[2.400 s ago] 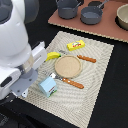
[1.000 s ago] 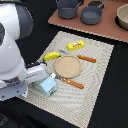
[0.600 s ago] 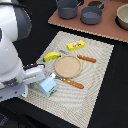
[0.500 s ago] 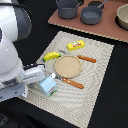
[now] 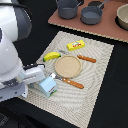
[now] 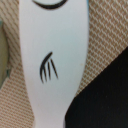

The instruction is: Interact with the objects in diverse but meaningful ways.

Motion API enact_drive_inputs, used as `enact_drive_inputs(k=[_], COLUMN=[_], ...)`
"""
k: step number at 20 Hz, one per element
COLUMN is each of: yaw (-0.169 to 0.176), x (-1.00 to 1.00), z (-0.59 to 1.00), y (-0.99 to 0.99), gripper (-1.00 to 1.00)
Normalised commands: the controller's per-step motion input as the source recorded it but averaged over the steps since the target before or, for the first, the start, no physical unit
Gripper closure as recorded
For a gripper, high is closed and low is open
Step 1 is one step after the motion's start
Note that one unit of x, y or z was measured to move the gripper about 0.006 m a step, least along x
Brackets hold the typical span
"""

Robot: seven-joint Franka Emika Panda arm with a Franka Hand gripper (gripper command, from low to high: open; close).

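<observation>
most items look untouched: banana (image 5: 51, 56), yellow packet (image 5: 75, 45) lie on the placemat (image 5: 97, 85). arm's at the milk carton (image 5: 48, 86); can't tell whether the gripper's closed.

arm body hides the gripper in the exterior view; milk carton (image 5: 48, 86) partly covered; wrist view blurred, close-up white surface unidentifiable.

The placemat (image 5: 95, 75) is coarse woven cloth, beige and matt. The round board (image 5: 68, 66) looks like pale wood. The pots (image 5: 67, 8) are dull dark grey metal. The arm (image 5: 15, 45) is glossy white plastic.
</observation>
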Motion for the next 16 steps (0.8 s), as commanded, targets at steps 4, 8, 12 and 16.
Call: enact_drive_inputs(k=[4, 8, 12, 16], yaw=[0.000, 0.000, 0.000, 0.000], x=[-0.16, -0.11, -0.06, -0.05], z=[-0.32, -0.30, -0.32, 0.16], y=[0.22, 0.23, 0.24, 0.22], gripper=[1.00, 1.00, 1.00, 1.00])
